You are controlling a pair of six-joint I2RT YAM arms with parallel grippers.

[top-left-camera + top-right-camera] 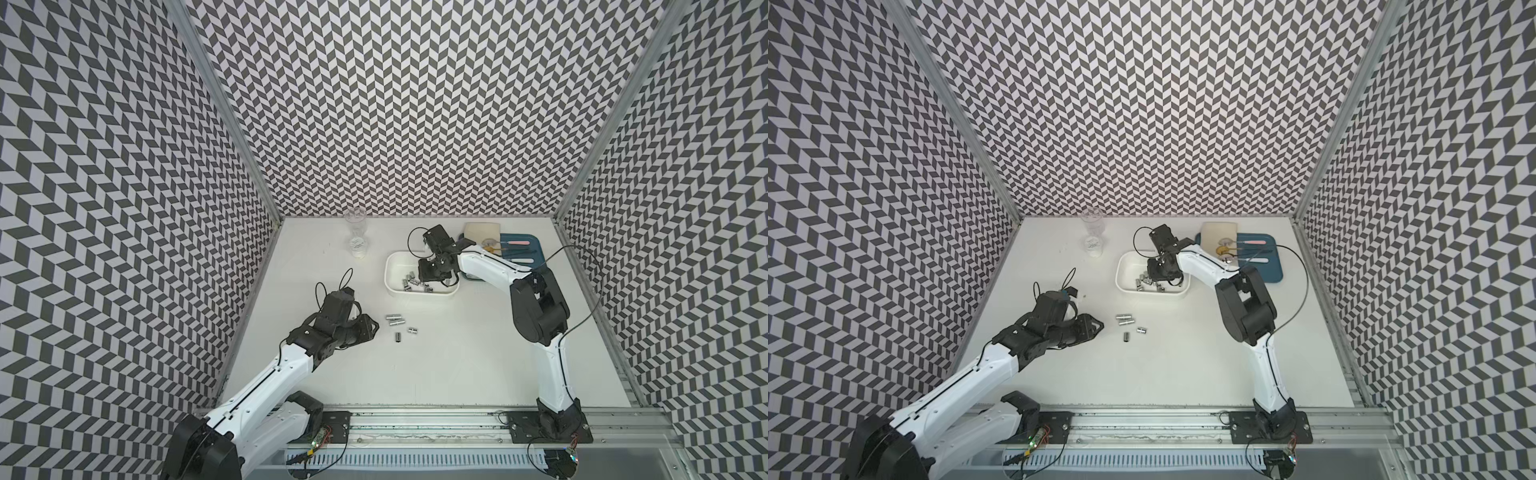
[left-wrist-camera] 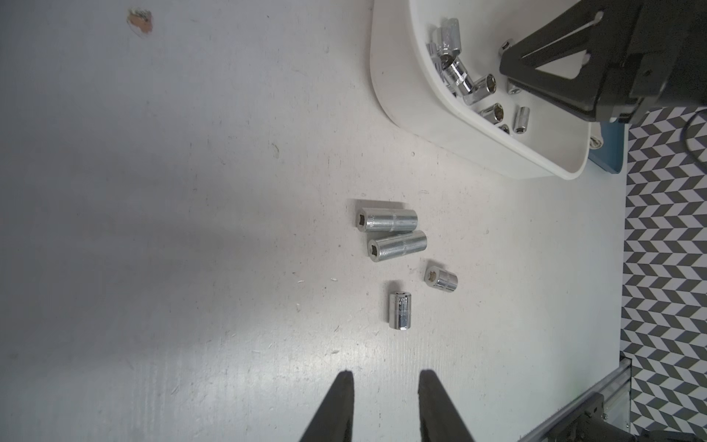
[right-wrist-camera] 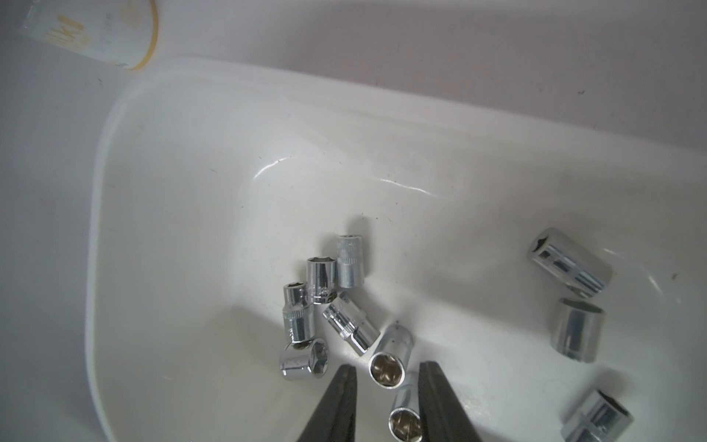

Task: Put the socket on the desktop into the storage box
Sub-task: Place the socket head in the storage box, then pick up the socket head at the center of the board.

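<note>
Right wrist: socket (image 3: 405, 419) inside end effector (image 3: 387, 366)?

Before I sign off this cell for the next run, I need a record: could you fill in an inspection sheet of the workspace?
surface: white table, scuffed, with one small brown chip.
job's things: four sockets lie loose on the table; more sockets are in the white box.
clutter: glass cup; blue tray with a cloth and spoons.
hands: left hand open, empty, short of the loose sockets; right hand over the box, fingers apart, gripping nothing.
cables: black cable arcs beside the right arm, clear of the sockets.
surroundings: chevron walls on three sides; metal rail in front.
</note>
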